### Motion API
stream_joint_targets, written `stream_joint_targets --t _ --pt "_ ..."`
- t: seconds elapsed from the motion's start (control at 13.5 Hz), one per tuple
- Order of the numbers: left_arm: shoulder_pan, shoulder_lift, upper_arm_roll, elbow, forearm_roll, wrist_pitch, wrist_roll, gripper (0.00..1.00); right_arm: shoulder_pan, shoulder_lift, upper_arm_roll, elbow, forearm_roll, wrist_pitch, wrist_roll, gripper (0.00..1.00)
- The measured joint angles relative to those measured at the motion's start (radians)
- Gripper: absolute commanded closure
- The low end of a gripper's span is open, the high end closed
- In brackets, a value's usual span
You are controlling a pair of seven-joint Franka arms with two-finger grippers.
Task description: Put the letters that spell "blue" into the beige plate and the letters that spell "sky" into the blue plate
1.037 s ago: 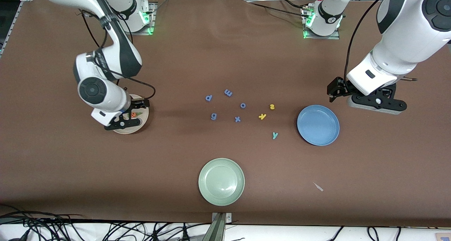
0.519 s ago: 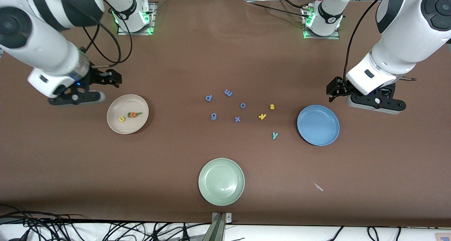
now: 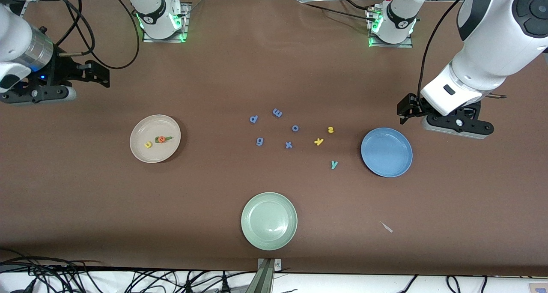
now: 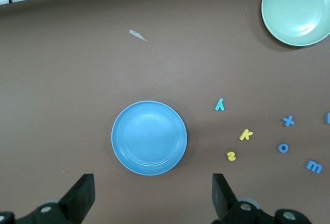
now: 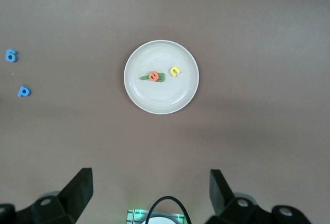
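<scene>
Beige plate at right arm's end: orange e on green letters, bar lying flat, long axis toward table middle; yellow u beside. Yellow s, yellow k, teal y loose on table beside empty blue plate. Right gripper jaws wide, empty, over bare table. Left gripper jaws wide, empty, by blue plate.
</scene>
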Motion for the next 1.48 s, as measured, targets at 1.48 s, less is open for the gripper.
stream_joint_targets --t 1.48 --pt "0.004 0.000 0.001 0.000 0.000 0.000 0.000 0.00 0.000 -0.022 -0.015 0.015 0.007 0.029 -0.003 0.00"
